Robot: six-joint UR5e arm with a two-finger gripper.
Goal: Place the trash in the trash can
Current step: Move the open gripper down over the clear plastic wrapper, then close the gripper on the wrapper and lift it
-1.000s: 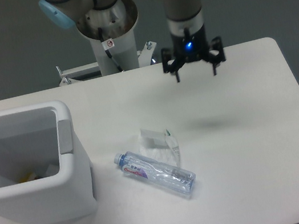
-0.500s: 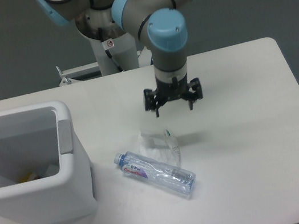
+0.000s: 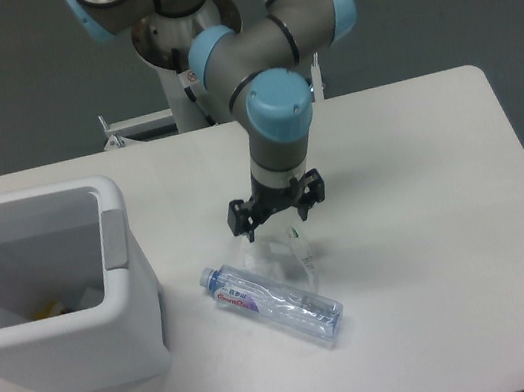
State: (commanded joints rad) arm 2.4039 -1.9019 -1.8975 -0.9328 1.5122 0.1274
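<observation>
In the fixed camera's view, near the middle of the table (image 3: 420,229), the gripper (image 3: 277,216) hangs with its fingers (image 3: 242,222) spread wide and holding nothing. Directly under them, a shade toward six o'clock, lies the crumpled clear wrapper (image 3: 277,251); whether the fingertips touch it cannot be told from this angle. The fingers stand at roughly nine and three o'clock of the wrapper, so they seem set to straddle it.

The water bottle (image 3: 273,305) lies on its side just beyond the wrapper, toward six o'clock of the gripper. Its long axis runs from ten o'clock, where the pale blue cap points, down to four o'clock. It rests close beside the wrapper's lower edge, perhaps touching it.

The trash can (image 3: 125,281) stands at the table's left edge, at about nine o'clock of the gripper and well apart from it, its mouth open upward, with something already lying inside.

By my judgement the wrapper is the nearer target, a short straight descent away; the carry then runs leftward to the trash can.
</observation>
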